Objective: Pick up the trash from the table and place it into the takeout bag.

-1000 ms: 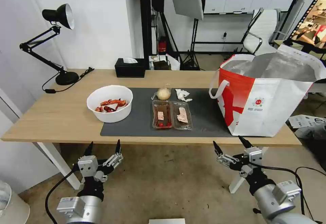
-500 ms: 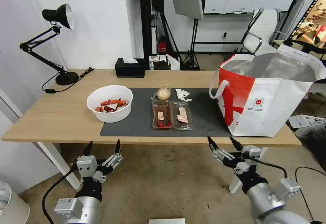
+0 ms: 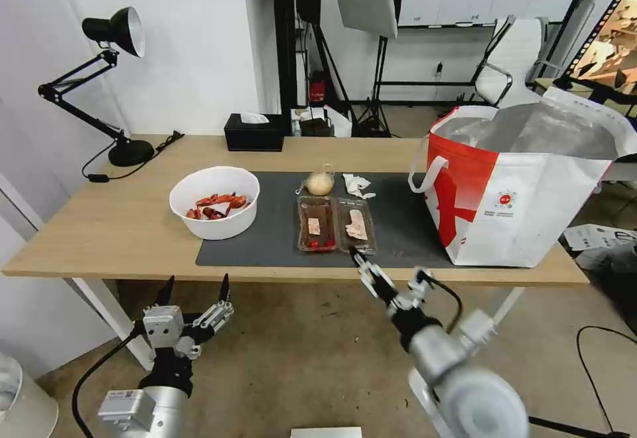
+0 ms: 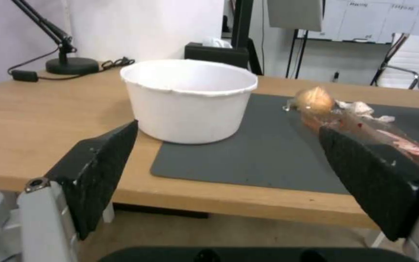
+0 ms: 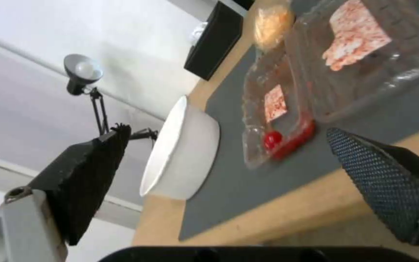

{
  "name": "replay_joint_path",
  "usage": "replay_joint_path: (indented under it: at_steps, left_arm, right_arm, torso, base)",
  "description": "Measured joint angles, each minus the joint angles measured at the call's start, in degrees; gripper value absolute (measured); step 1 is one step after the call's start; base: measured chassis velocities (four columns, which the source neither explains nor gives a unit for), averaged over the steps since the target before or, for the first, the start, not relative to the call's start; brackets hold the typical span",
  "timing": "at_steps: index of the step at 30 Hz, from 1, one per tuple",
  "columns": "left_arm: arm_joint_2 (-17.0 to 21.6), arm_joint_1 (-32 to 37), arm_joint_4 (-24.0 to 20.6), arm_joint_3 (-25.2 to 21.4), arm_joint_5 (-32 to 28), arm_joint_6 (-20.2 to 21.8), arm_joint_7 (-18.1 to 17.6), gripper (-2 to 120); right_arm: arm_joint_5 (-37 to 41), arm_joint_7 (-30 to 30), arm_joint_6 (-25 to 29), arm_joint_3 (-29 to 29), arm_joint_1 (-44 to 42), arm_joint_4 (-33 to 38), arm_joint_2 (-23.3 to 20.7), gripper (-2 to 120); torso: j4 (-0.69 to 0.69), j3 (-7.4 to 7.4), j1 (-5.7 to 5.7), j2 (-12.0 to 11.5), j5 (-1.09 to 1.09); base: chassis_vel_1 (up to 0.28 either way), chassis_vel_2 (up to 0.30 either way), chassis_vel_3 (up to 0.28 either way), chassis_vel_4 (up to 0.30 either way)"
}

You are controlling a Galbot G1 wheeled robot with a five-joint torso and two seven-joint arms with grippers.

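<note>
head: right gripper (image 3: 358, 255) hanging at the table (image 3: 99, 225) front edge, just before the tray (image 3: 336, 224); bowl (image 3: 213, 202), knotted bag (image 3: 320, 182), tissue (image 3: 356, 184) sitting on the mat (image 3: 265, 239); takeout bag (image 3: 524, 186) standing at the right end; left gripper (image 3: 194, 292) hanging below the table edge, fingers spread.
left wrist: fingers (image 4: 98, 171) gaping wide, facing the bowl (image 4: 190, 100).
right wrist: fingers (image 5: 379, 178) gaping wide, pointing at the tray (image 5: 316, 83), holding nothing.

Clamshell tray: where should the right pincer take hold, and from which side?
Probably the near rim of the tray, approached from the table's front edge: it lies flat and open, and the right pincer, open, is already there.
</note>
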Motion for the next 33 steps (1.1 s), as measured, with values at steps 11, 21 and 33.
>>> replay_joint_path:
  at_steps: [11, 21, 33]
  left_arm:
    - [-0.65, 0.14, 1.17, -1.29, -0.14, 0.27, -0.23, 100]
    - [-0.93, -0.76, 2.74, -1.86, -0.5, 0.39, -0.29, 100]
    - [-0.96, -1.39, 3.71, -1.94, -0.63, 0.4, -0.41, 100]
  right_arm:
    - [5.31, 5.44, 0.37, -3.63, 10.13, -11.0, 3.0, 100]
    - [5.21, 8.36, 0.92, -5.82, 15.56, -16.98, 6.86, 100]
    - [6.41, 10.37, 0.56, -6.45, 17.61, -19.01, 8.03, 100]
  torso:
    - [0.0, 0.0, 0.0, 0.0, -0.01]
    - [0.0, 0.0, 0.0, 0.0, 0.0]
    - [-0.02, -0.02, -0.01, 0.01, -0.01]
  base:
    - [0.0, 0.0, 0.0, 0.0]
    - [0.0, 0.0, 0.0, 0.0]
    - [0.0, 0.0, 0.0, 0.0]
